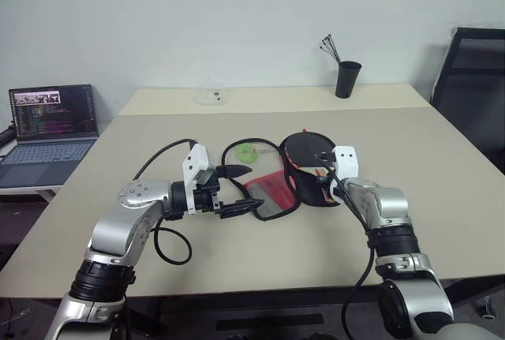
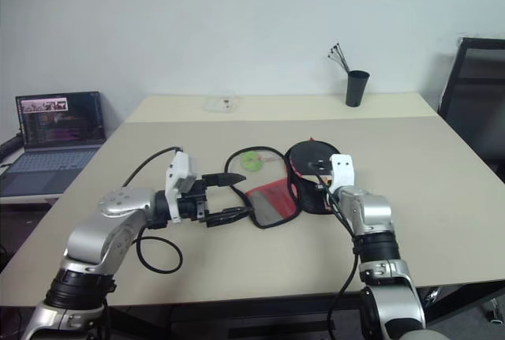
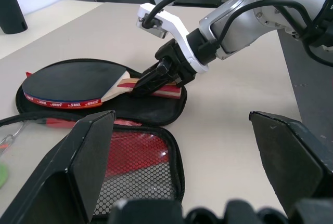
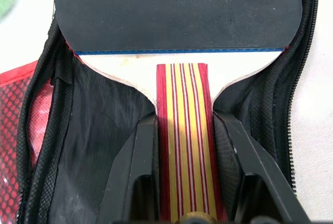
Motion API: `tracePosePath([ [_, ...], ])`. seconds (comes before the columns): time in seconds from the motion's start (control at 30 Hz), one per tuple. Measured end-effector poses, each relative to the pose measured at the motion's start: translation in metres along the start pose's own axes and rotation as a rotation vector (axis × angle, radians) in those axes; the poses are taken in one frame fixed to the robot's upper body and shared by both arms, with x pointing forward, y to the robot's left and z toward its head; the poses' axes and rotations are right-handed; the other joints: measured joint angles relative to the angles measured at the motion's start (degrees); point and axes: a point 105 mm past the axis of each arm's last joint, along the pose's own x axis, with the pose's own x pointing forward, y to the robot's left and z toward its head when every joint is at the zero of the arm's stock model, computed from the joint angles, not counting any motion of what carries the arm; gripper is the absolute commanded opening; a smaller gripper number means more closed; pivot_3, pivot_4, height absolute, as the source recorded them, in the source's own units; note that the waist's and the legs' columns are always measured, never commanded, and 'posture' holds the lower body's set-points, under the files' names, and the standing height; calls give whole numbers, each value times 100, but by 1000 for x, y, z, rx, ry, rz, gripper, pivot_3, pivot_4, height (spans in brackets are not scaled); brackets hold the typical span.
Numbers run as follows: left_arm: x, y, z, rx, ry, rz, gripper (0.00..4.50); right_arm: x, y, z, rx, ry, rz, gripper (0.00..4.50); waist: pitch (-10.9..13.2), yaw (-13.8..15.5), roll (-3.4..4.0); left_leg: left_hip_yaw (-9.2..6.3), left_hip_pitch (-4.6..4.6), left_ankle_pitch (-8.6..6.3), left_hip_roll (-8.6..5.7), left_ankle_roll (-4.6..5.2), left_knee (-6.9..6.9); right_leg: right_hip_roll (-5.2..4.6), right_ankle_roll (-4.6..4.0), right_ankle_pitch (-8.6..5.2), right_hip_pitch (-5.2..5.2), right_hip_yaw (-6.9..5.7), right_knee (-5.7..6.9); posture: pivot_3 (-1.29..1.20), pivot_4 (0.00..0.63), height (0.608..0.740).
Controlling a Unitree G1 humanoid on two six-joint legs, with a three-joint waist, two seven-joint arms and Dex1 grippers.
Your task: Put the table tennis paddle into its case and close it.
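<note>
The case (image 3: 151, 112) lies unzipped and spread flat on the table. The table tennis paddle (image 4: 177, 11) rests in its black half, rubber face up. My right gripper (image 4: 184, 122) is shut on the striped wooden handle (image 4: 184, 172), one finger on each side, and it also shows as the right gripper (image 3: 143, 86) in the left wrist view. The case's red mesh flap (image 1: 272, 194) lies open toward my left gripper (image 1: 251, 188), which hovers open just beside it, holding nothing. A green zipper tag (image 1: 247, 152) lies within the flap's black outline, at the far end.
A black pen cup (image 1: 347, 80) and a small clear box (image 1: 211, 95) stand at the table's far side. An open laptop (image 1: 51, 127) sits on a side table to the left. A dark chair (image 1: 473, 80) stands at the right.
</note>
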Motion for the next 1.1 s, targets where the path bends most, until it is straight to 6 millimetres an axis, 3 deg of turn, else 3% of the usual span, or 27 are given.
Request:
tracePosePath([
  [0.03, 0, 0, 0, 0, 0, 0, 4500, 0, 1, 0, 0, -1, -2, 1059, 0, 0, 0, 0, 0, 0, 0, 0, 0, 0, 0, 0, 0, 0, 0, 0, 150, 740],
  [0.4, -1, -2, -3, -8, 4, 3, 4500, -2, 12, 9, -27, -36, 18, 4487, 0, -2, 0, -1, 0, 0, 0, 0, -1, 0, 0, 0, 0, 0, -1, 0, 150, 740],
  [0.7, -14, 5, -10, -23, 15, 91, 4500, -59, 33, 46, -172, -187, 273, 4487, 0, 9, 0, -7, -2, -1, 2, 0, -1, -2, -1, -2, 0, -5, -8, 0, 150, 740],
  [1.1, -44, 34, -47, -85, 114, 273, 4500, -145, 46, 62, -395, -302, 726, 4487, 1, 19, -5, -11, -9, -3, 4, 1, -4, -6, -1, -2, 2, -12, -29, 0, 150, 740],
])
